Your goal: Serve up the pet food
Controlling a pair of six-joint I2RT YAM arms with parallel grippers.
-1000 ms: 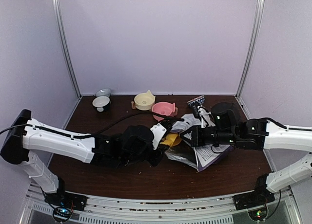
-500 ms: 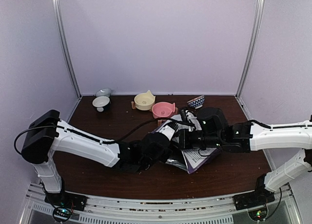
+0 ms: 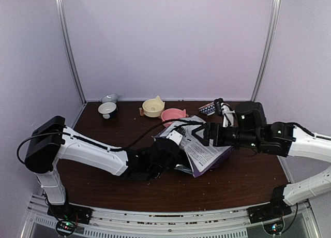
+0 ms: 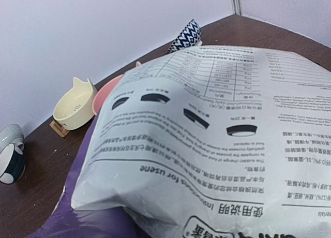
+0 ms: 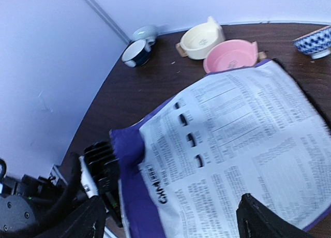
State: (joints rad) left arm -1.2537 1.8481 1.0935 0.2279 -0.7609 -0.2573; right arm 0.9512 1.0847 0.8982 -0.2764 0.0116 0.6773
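Observation:
The purple pet food bag (image 3: 204, 152) lies mid-table with its white printed label up, also filling the left wrist view (image 4: 207, 134) and spread under the right wrist camera (image 5: 243, 139). The pet food itself is hidden inside it. My left gripper (image 3: 175, 146) sits at the bag's near-left purple edge. Its black body (image 5: 101, 168) meets that edge, and its fingers are covered by the bag, shut on it. Above the label, my right gripper (image 5: 170, 212) stands open, fingers wide apart and nothing between them; in the top view it (image 3: 205, 135) hovers over the bag's far side.
Behind the bag stand a pink bowl (image 3: 173, 115), a cream bowl (image 3: 153, 106) and a blue patterned bowl (image 3: 208, 108). At the back left corner sit a dark cup (image 3: 107, 109) and a grey cup (image 3: 109, 98). Walls close three sides.
My right gripper has opened, let go of the bag and drawn back to the right. The bag has settled flatter, label up. The yellow patch of the bag seen a second ago no longer shows.

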